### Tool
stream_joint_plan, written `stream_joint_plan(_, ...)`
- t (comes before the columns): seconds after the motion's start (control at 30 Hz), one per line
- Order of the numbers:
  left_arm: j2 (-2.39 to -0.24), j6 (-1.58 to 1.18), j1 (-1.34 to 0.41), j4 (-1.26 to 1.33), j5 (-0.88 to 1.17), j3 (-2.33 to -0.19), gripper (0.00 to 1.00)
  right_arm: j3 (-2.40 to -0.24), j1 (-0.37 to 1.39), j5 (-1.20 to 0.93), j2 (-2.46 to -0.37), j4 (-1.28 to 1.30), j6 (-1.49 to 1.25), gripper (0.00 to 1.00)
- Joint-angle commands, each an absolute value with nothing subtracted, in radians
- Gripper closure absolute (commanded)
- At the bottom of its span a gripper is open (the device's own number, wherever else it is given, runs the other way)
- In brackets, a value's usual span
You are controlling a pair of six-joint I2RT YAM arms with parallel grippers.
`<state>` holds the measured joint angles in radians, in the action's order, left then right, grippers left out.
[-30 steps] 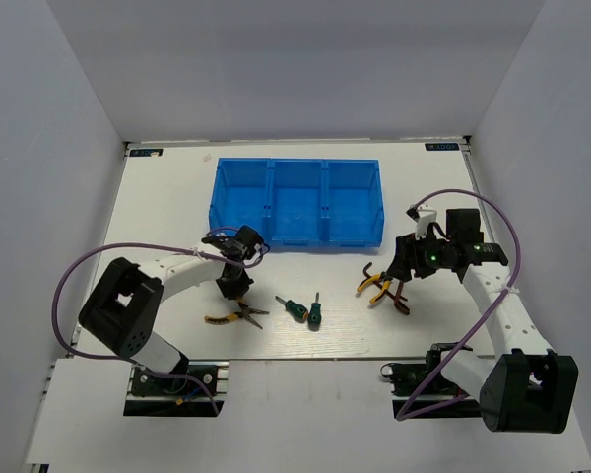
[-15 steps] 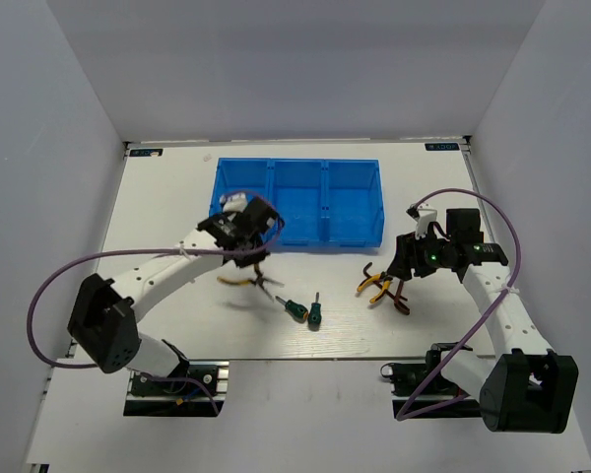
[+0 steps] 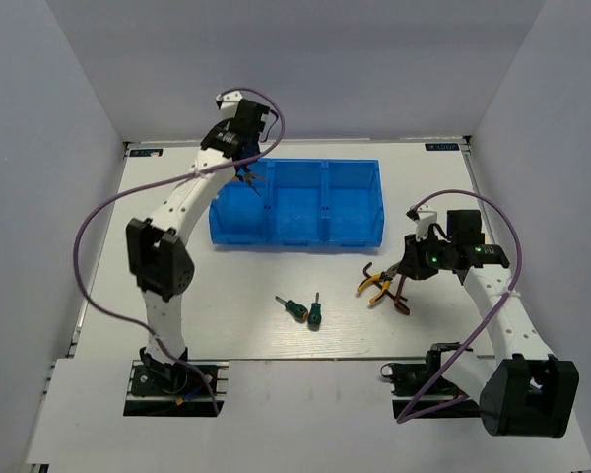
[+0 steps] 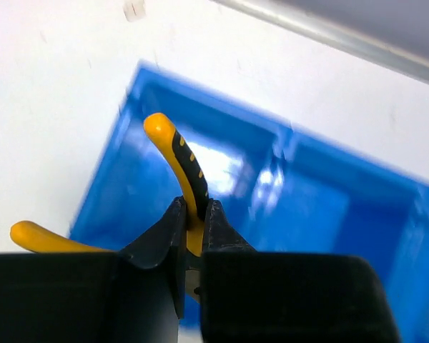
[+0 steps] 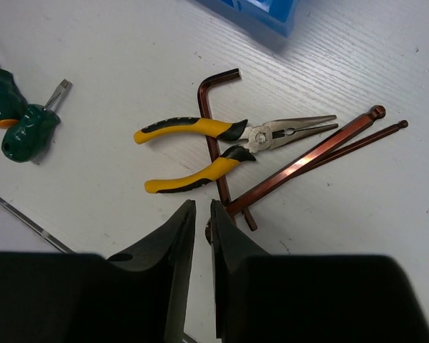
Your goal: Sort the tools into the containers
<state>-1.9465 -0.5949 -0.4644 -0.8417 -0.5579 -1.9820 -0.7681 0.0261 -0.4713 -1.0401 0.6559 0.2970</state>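
Observation:
My left gripper (image 4: 193,204) is shut on one yellow handle of a pair of pliers (image 4: 175,146) and holds it in the air over the left compartment of the blue bin (image 4: 322,207). In the top view that gripper (image 3: 244,177) is at the bin's (image 3: 295,163) far left corner. My right gripper (image 5: 200,207) is low over the table, jaws nearly together at the near end of a brown hex key (image 5: 307,153), whose tip shows between them. A second pair of pliers (image 5: 186,128) lies across another hex key (image 5: 214,121). Two green screwdrivers (image 5: 28,128) lie to the left.
The screwdrivers (image 3: 294,309) lie side by side near the table's front middle. The right gripper (image 3: 404,286), the pliers (image 3: 377,286) and the hex keys are right of them. White walls close in the table on three sides.
The left arm lifted the pliers off the table and swung far back over the bin's left compartment. The right gripper's jaws closed from wide to nearly together over the hex keys.

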Motion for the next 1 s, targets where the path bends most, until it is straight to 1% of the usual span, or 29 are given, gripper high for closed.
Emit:
stream_joint_plan(0.0, -2.025, -0.459, -0.436, -0.891, -0.646, -2.179, 1.00, -0.790, 0.020, -0.451, -1.026, 0.670, 0.322, 0.80)
stream_joint_plan(0.1, -2.056, -0.364, -0.413, -0.871, -0.670, -2.200, 1.00, -0.795, 0.023, -0.439, -1.026, 0.670, 0.319, 0.80)
stream_joint_plan(0.2, -2.056, -0.353, -0.391, -0.854, -0.661, -2.126, 1.00, -0.789, 0.021, -0.431, -1.031, 0.663, 0.313, 0.77)
stream_joint_plan(0.27, -2.045, -0.353, -0.391, -0.825, -0.638, -2.053, 1.00, -0.793, 0.023, -0.430, -1.035, 0.661, 0.305, 0.69)
stream_joint_plan(0.3, -2.045, -0.353, -0.391, -0.825, -0.638, -2.030, 0.99, -0.795, 0.025, -0.433, -1.040, 0.663, 0.305, 0.64)
stream_joint_plan(0.33, -2.045, -0.342, -0.391, -0.813, -0.624, -2.010, 0.96, -0.798, 0.023, -0.434, -1.040, 0.666, 0.307, 0.58)
stream_joint_plan(0.37, -2.045, -0.342, -0.391, -0.813, -0.597, -1.988, 0.88, -0.799, 0.023, -0.437, -1.046, 0.666, 0.310, 0.52)
stream_joint_plan(0.43, -2.045, -0.342, -0.405, -0.804, -0.577, -1.988, 0.78, -0.805, 0.021, -0.442, -1.052, 0.670, 0.313, 0.45)
stream_joint_plan(0.47, -2.054, -0.342, -0.405, -0.804, -0.577, -1.988, 0.74, -0.810, 0.021, -0.443, -1.061, 0.673, 0.319, 0.43)
stream_joint_plan(0.5, -2.054, -0.331, -0.405, -0.804, -0.577, -1.988, 0.64, -0.811, 0.018, -0.445, -1.068, 0.681, 0.322, 0.41)
stream_joint_plan(0.57, -2.054, -0.331, -0.414, -0.804, -0.563, -1.988, 0.56, -0.816, 0.023, -0.449, -1.077, 0.689, 0.325, 0.41)
stream_joint_plan(0.7, -2.043, -0.331, -0.414, -0.813, -0.563, -1.988, 0.48, -0.810, 0.023, -0.463, -1.080, 0.689, 0.334, 0.41)
stream_joint_plan(0.9, -1.959, -0.341, -0.414, -0.822, -0.554, -1.967, 0.47, -0.810, 0.023, -0.505, -1.081, 0.701, 0.373, 0.41)
stream_joint_plan(0.93, -1.935, -0.341, -0.414, -0.822, -0.525, -1.944, 0.49, -0.807, 0.023, -0.511, -1.083, 0.701, 0.377, 0.41)
stream_joint_plan(0.97, -1.907, -0.341, -0.414, -0.813, -0.500, -1.925, 0.54, -0.807, 0.021, -0.509, -1.088, 0.698, 0.385, 0.43)
